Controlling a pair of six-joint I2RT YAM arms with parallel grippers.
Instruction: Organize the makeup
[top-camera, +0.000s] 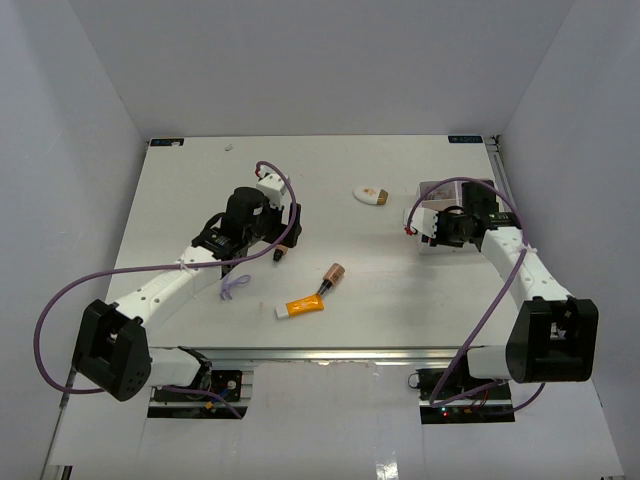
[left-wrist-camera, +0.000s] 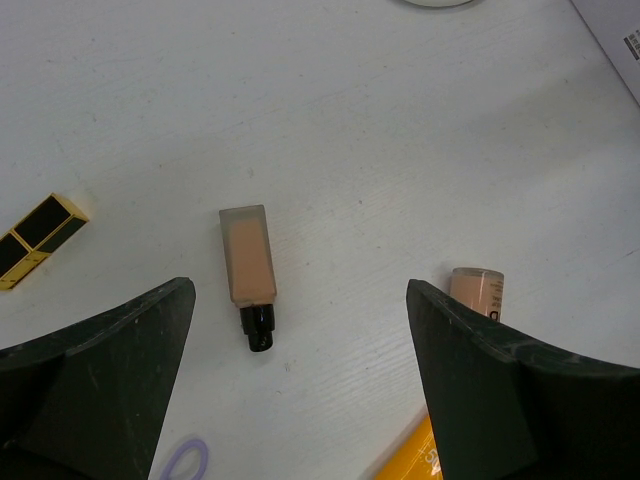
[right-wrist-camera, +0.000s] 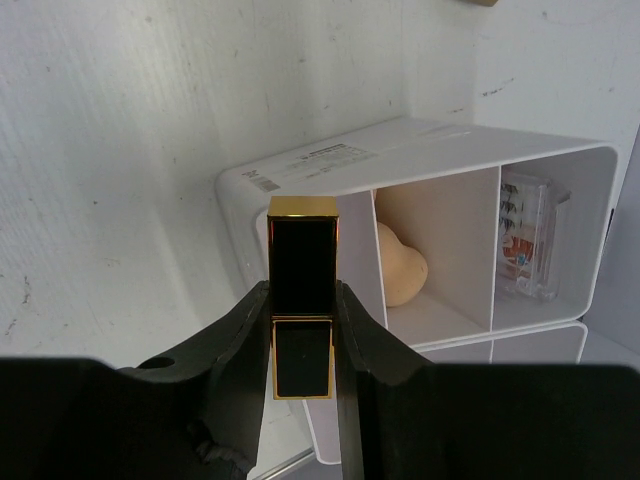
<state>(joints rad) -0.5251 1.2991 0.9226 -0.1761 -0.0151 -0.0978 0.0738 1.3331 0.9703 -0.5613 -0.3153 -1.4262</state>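
My right gripper is shut on a black-gold case, held upright over the left part of the white tray. A beige sponge and pink-printed packets lie in the tray's compartments. My left gripper hangs open above the table with nothing between its fingers. Below it lies a beige bottle with a black cap. A second black-gold case, the purple loop, the orange tube, the brown lipstick and the white oval compact lie on the table.
The tray stands at the right of the table, partly hidden under the right arm. Purple cables loop beside both arms. Grey walls close in the table on three sides.
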